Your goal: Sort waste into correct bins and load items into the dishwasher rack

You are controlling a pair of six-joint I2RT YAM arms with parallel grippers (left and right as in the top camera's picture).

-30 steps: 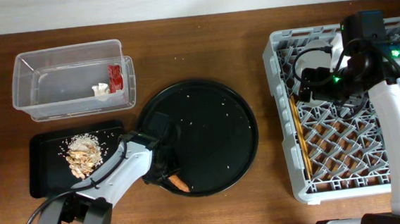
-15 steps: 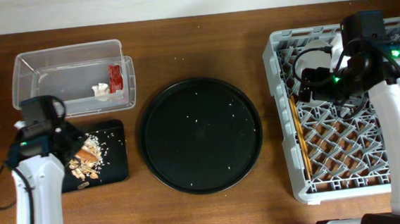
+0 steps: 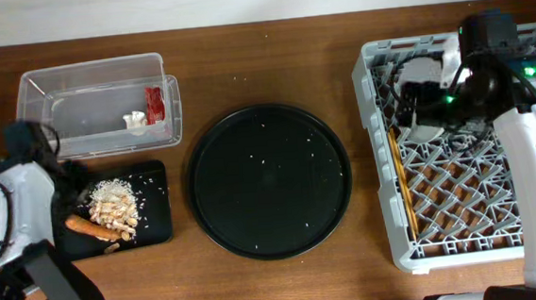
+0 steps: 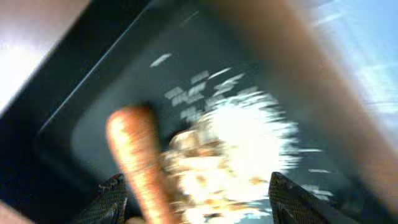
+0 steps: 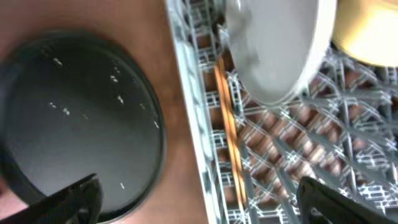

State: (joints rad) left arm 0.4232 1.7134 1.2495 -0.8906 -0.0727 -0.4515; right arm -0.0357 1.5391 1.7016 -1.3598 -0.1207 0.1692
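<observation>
Smooth orange carrot (image 3: pixel 90 226) lies in the flat black tray (image 3: pixel 156 222) beside crumbly beige scraps (image 3: pixel 113 204). Left gripper (image 4: pixel 198 196) above the tray & right gripper (image 5: pixel 205 199) both spread wide, holding nothing.

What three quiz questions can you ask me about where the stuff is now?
1. True or false: the carrot lies on the flat tray.
2. Where are the chopsticks? A, in the rack. B, on the floor. C, in a drawer.
3. Fill the gap: the red wrapper lies in the clear ___.
Key: 1 true. 2 A. 3 tub.
</observation>
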